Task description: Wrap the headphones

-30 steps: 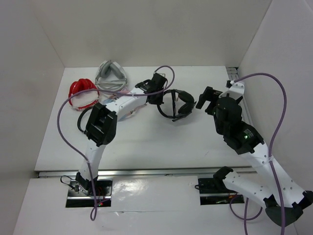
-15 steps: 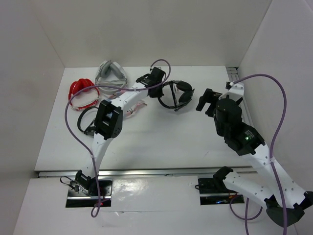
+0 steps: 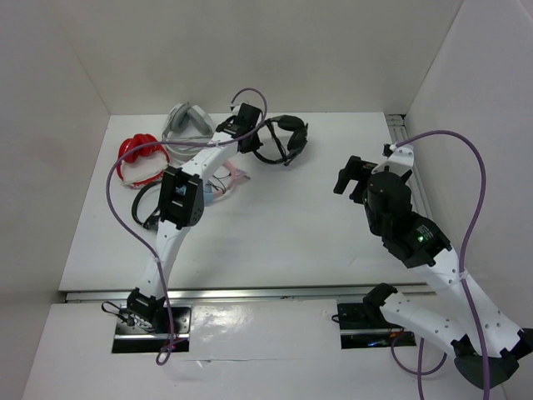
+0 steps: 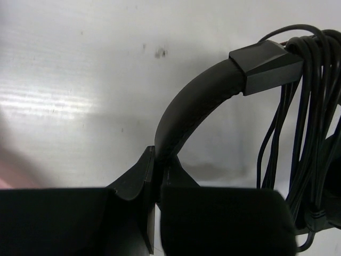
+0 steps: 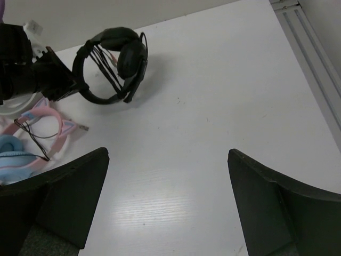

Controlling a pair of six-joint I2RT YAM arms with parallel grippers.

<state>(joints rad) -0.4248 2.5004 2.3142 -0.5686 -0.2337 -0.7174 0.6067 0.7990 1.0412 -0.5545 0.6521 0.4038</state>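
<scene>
Headphones [image 3: 293, 137] gripped near the counter's [image 3: 275, 233] back
Left end effector [image 4: 155, 177] pinches the band; right end effector [image 5: 168, 181] hangs spread, well apart.

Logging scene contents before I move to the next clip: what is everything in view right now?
headphones: one, all black, cable looped across it, far middle of the table
red headphones: one, red, far left
grey headphones: one, grey, behind the red pair
pink-and-blue headphones: one, beside the left arm
small black headphones: one, black, left of the left arm
table: one, white
left gripper: black, shut on the headphones' band
right gripper: black, open, holding nothing, right side
</scene>
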